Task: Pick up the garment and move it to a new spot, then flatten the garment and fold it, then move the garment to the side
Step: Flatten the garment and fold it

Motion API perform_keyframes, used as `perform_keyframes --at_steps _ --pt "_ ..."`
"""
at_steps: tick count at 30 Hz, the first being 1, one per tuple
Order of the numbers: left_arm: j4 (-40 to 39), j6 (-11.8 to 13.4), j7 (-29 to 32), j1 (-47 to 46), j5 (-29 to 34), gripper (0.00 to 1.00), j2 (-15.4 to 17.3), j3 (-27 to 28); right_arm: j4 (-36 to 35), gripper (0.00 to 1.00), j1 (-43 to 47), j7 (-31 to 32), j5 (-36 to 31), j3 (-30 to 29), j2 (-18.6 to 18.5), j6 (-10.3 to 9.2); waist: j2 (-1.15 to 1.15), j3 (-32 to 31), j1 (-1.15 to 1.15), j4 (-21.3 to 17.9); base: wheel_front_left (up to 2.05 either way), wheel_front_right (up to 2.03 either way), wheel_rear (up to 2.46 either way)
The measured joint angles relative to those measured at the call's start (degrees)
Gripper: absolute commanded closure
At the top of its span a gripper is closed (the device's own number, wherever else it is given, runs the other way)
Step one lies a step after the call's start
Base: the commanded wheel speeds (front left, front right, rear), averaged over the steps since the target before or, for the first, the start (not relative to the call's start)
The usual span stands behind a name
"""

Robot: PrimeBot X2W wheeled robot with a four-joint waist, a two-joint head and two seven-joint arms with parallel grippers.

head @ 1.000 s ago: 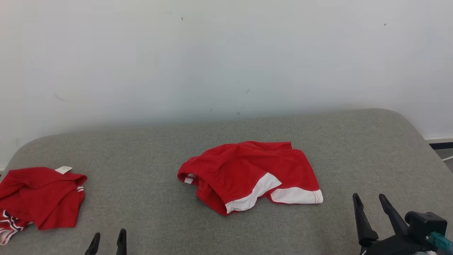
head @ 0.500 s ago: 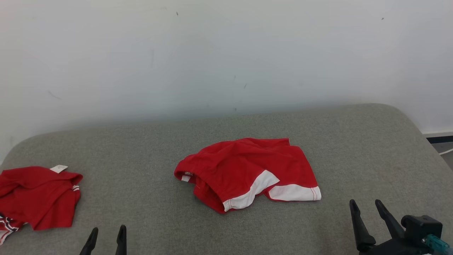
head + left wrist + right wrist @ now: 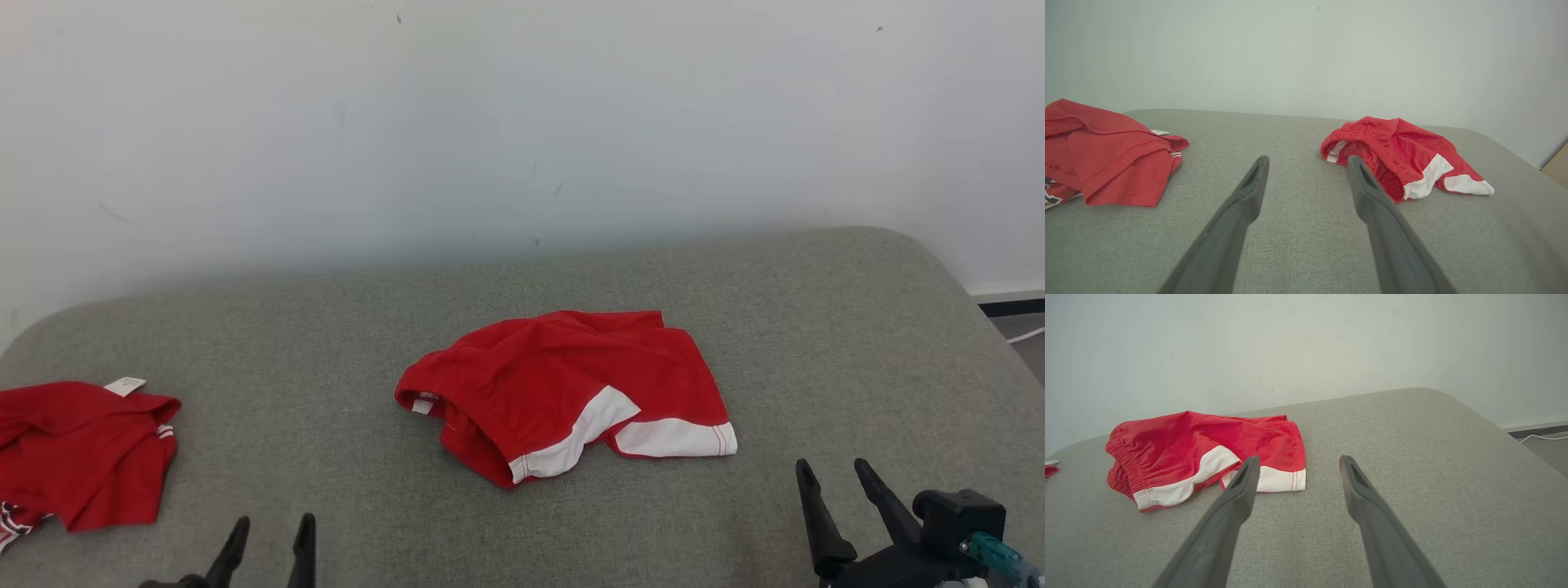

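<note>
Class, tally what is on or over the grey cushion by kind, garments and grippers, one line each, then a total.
Garments: 2 (red shorts with white trim, red garment at left)
Grippers: 2 (left gripper, right gripper, both open)
Total: 4

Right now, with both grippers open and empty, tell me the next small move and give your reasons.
Probably ease the right gripper forward and to its left, toward the white hem corner of the red shorts. They lie crumpled and untouched on the grey cushion; the right gripper stands open just short of that corner, nearer than the left gripper, also open.
</note>
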Motion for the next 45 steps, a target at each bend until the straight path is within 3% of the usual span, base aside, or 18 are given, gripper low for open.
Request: perform_keyframes --at_steps 4,8,12,17,23,35,45 --pt "-0.1 -0.2 4.4 -0.1 -0.5 0.0 -0.2 -3.6 0.4 0.0 -0.6 1.6 0.0 0.1 -0.3 -0.01 0.0 0.3 0.0 -0.2 0.0 0.0 0.0" --pt "2.0 -3.3 10.0 -2.8 -1.3 0.0 -0.4 -8.0 1.1 0.0 -1.5 4.5 0.0 0.5 -1.5 0.03 0.0 1.3 0.0 0.0 0.0 0.0 0.0" --pt "5.7 -6.0 14.6 -9.0 -2.0 0.0 -1.0 -10.9 3.1 0.0 -5.5 7.9 0.0 2.0 -2.7 1.48 0.0 2.8 0.0 0.0 0.0 0.0 0.0" --pt "10.3 -8.3 19.7 -15.8 -3.5 0.0 -4.5 -14.2 6.3 0.0 -11.3 12.5 0.0 3.6 -4.0 3.1 0.0 5.3 0.02 -0.2 0.0 0.0 0.0" --pt "14.8 -8.6 23.6 -22.7 -3.6 0.0 -7.5 -14.7 10.2 0.0 -18.6 16.9 0.0 5.0 -4.4 4.55 0.0 9.1 0.02 -0.5 0.0 0.0 0.0" --pt "23.9 -9.6 25.9 -31.8 -5.1 0.0 -10.1 -16.0 17.5 0.0 -26.0 20.8 0.4 6.2 -3.8 5.35 0.01 16.6 0.02 0.0 0.0 0.0 0.0" --pt "28.6 -9.7 23.2 -34.4 -8.4 0.0 -10.8 -16.8 22.7 0.0 -29.3 21.1 0.6 6.8 -2.6 5.8 0.0 18.1 0.01 1.0 0.0 0.0 0.0"
